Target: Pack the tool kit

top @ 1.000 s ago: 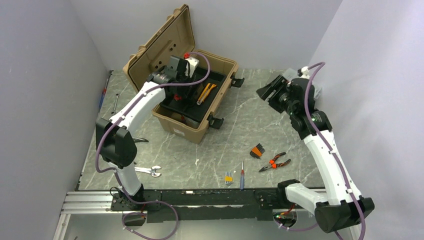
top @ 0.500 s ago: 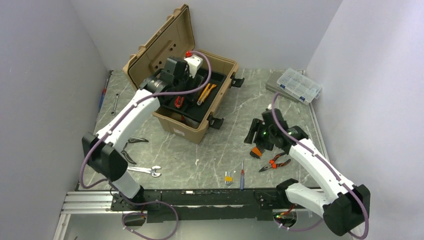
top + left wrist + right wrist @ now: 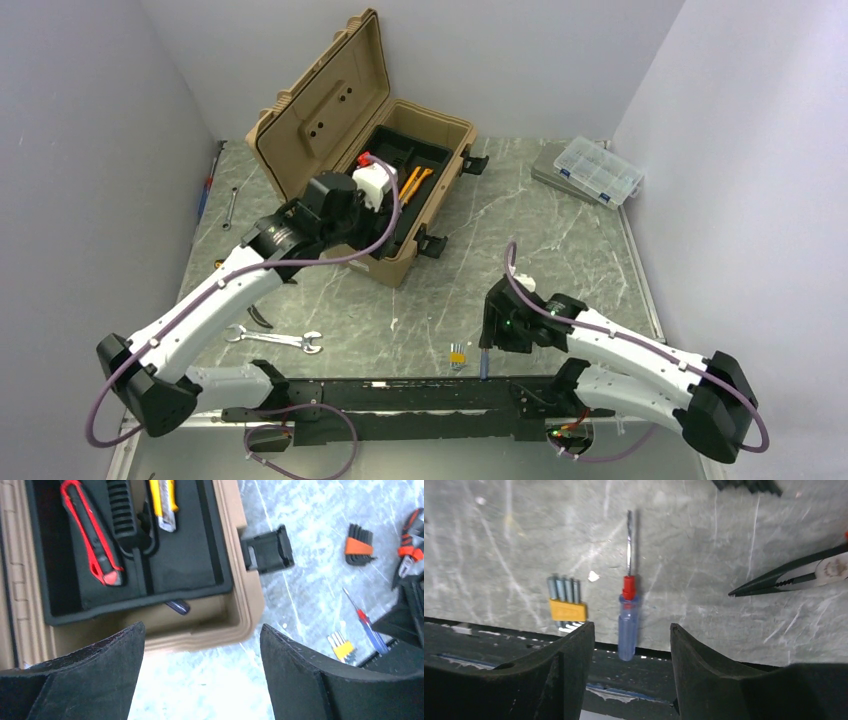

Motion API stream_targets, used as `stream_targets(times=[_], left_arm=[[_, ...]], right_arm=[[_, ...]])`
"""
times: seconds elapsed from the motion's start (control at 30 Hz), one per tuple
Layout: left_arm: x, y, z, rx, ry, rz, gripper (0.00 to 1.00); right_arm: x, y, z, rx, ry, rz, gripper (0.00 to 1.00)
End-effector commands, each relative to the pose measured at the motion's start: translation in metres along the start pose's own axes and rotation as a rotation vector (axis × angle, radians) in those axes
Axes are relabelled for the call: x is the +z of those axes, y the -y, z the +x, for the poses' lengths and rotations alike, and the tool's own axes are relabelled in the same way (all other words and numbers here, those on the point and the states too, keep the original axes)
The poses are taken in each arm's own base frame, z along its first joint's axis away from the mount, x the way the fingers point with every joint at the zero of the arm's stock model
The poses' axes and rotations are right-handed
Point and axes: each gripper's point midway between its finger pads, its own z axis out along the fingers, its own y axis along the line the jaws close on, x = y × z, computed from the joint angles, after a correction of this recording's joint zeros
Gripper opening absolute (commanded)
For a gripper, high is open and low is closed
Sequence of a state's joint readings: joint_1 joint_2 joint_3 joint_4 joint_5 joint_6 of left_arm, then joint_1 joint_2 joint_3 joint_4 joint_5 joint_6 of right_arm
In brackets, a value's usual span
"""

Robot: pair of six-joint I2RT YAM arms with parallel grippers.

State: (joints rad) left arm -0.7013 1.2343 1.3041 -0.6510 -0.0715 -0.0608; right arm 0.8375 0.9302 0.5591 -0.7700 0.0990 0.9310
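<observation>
Top external view gives me the tan toolbox [image 3: 448,190] at the table's back left, lid standing open. My left wrist camera shows its black insert tray [image 3: 185,565] holding a red-and-black utility knife [image 3: 92,537] and a yellow one [image 3: 162,502]. The left gripper [image 3: 201,630] hangs over the box's near rim, jaws wide and empty. Near the table's front edge lies a blue-handled screwdriver [image 3: 628,595], with a yellow bit holder [image 3: 567,607] just beside it and pliers [image 3: 794,577] further off. The right gripper [image 3: 630,627] hovers above the screwdriver's handle, jaws wide.
</observation>
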Motion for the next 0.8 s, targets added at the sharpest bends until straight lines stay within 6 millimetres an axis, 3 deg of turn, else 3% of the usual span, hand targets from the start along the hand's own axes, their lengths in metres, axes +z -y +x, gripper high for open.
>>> stream_targets(times=[0.0, 0.17, 0.33, 0.43, 0.57, 0.67, 0.77], left_arm=[[-0.015, 0.022, 0.0, -0.067, 0.071, 0.089, 0.85], [-0.018, 0.051, 0.024, -0.096, 0.057, 0.216, 0.84], [-0.021, 0.06, 0.05, -0.091, 0.003, 0.216, 0.83], [-0.024, 0.058, 0.058, -0.092, -0.002, 0.199, 0.83], [-0.035, 0.049, 0.06, -0.088, 0.007, 0.165, 0.82], [-0.045, 0.037, 0.059, -0.08, 0.022, 0.11, 0.83], [-0.058, 0.025, 0.057, -0.089, 0.044, 0.055, 0.84]], right_arm=[[0.01, -0.014, 0.004, 0.057, 0.018, -0.048, 0.57], [0.023, -0.019, 0.006, 0.017, 0.011, -0.029, 0.53], [0.036, -0.009, 0.014, -0.011, -0.025, 0.057, 0.43], [0.039, -0.004, 0.014, -0.024, -0.024, 0.094, 0.41], [0.039, -0.003, 0.008, -0.034, -0.001, 0.118, 0.21], [0.031, -0.006, -0.004, -0.049, 0.031, 0.142, 0.03], [0.012, -0.018, -0.029, -0.063, 0.106, 0.143, 0.0]])
